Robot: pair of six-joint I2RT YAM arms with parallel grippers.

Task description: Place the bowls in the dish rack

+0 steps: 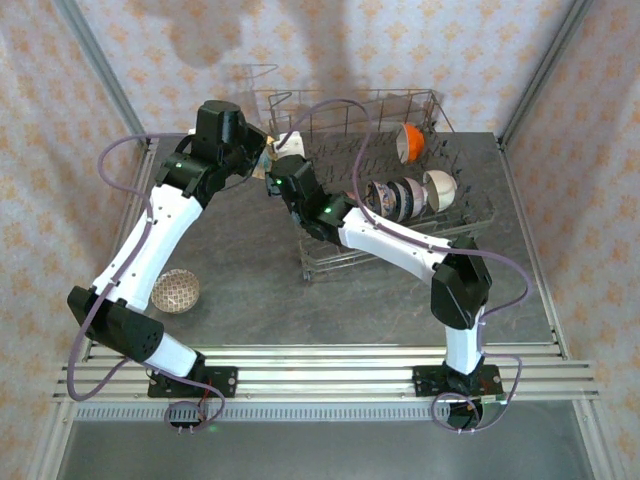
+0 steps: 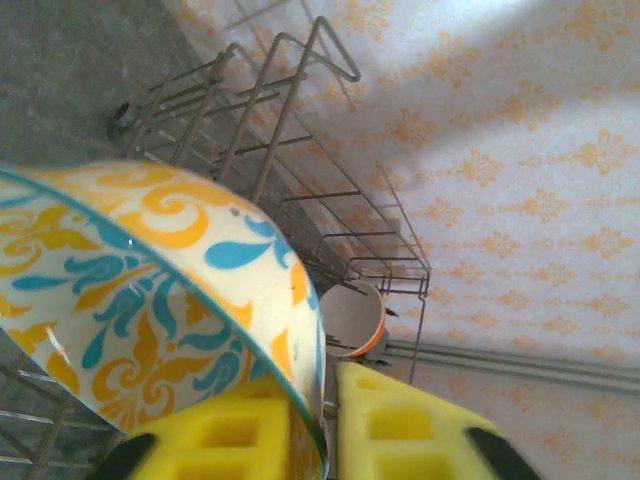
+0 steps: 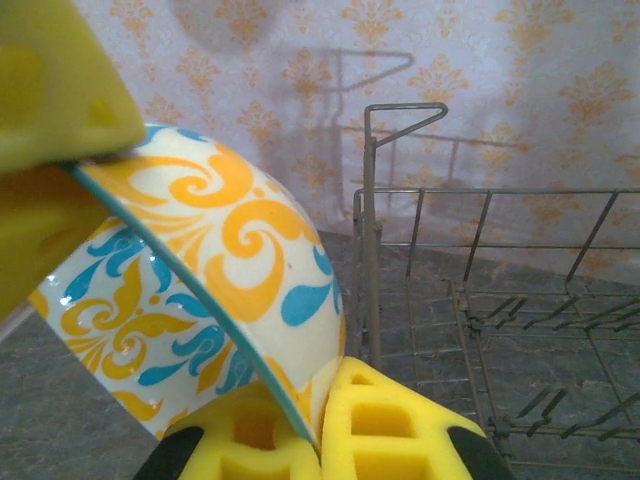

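Top external: my left arm rises from its base with the elbow out left and folds in toward the left end of the large grey wire dish rack [image 1: 345,112]. My right arm sweeps leftward across the rack's near side. The left gripper [image 1: 262,157] and right gripper [image 1: 272,178] meet there, and I can't make out from above what lies between them. In the rack, a bright orange bowl [image 1: 410,142] stands on edge at the far side. A plain white bowl [image 1: 442,190] and a row of patterned bowls [image 1: 393,198] stand nearer. A small patterned bowl [image 1: 175,291] sits on the grey table [image 1: 250,250] beside my left arm.

Left wrist: a cream ceramic bowl with orange and teal scrollwork [image 2: 150,290] is tilted, its rim in the narrow gap between the yellow fingers [image 2: 400,430]. I cannot tell whether they press it.

Right wrist: my jaws are clamped on that bowl's rim, just left of the rack's corner post. The left gripper's fingers are cut off at upper left.
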